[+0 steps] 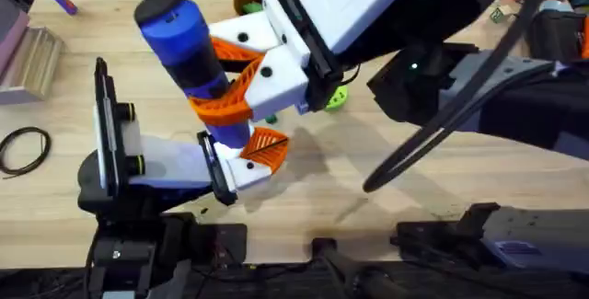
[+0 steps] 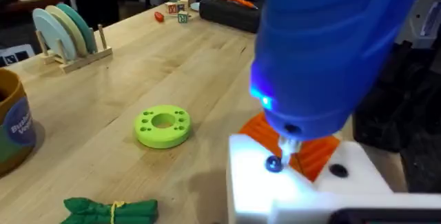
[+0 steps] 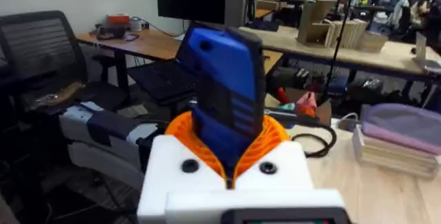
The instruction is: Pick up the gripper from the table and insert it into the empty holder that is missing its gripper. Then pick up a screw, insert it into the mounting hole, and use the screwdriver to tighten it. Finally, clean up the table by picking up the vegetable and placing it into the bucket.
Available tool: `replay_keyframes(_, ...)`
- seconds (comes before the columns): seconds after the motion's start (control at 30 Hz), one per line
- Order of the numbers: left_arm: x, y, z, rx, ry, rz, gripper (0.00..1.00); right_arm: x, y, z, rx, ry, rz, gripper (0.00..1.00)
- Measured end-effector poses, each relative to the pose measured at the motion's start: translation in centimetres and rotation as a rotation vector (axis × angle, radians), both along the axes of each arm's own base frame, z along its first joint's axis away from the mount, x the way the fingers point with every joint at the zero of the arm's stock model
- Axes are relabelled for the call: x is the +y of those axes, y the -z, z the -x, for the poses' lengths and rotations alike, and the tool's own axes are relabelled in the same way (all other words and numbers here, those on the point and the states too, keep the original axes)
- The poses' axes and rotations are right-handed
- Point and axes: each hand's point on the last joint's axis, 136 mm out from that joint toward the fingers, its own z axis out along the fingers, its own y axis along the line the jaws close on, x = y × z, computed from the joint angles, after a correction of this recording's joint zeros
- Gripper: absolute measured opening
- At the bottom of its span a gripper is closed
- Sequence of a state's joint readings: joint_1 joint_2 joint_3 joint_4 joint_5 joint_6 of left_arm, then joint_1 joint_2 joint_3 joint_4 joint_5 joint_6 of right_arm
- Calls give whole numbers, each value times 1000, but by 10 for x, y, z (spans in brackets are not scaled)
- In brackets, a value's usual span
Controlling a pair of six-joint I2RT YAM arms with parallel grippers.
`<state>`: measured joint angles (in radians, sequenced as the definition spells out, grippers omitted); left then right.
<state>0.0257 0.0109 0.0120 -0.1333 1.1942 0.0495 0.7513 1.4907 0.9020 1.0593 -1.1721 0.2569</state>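
The screwdriver [image 1: 189,46] is clamped between the right gripper [image 1: 241,83] fingers, its tip set on a screw [image 2: 273,163] in the white holder [image 2: 303,189]. The vegetable [image 2: 110,210] lies near the green disc [image 2: 163,125], beside the bucket [image 2: 12,131]. The left gripper [image 1: 235,166] is closed.

The bucket [image 2: 14,124] is cut off by the left wrist view's edge, so its label is only partly readable. The vegetable [image 2: 110,210] is clipped at the same view's border. Overhead, the green disc [image 1: 336,97] is largely hidden behind the right gripper [image 1: 241,106]. The screwdriver [image 2: 331,52] top is cropped.
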Motion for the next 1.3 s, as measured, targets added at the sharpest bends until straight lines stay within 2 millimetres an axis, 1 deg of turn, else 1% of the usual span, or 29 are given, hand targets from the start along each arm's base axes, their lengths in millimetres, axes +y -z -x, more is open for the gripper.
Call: replay_keyframes(1.3, 0, 0, 0, 0, 0, 0, 8, -1, 1, -4, -17, 13, -5, 24)
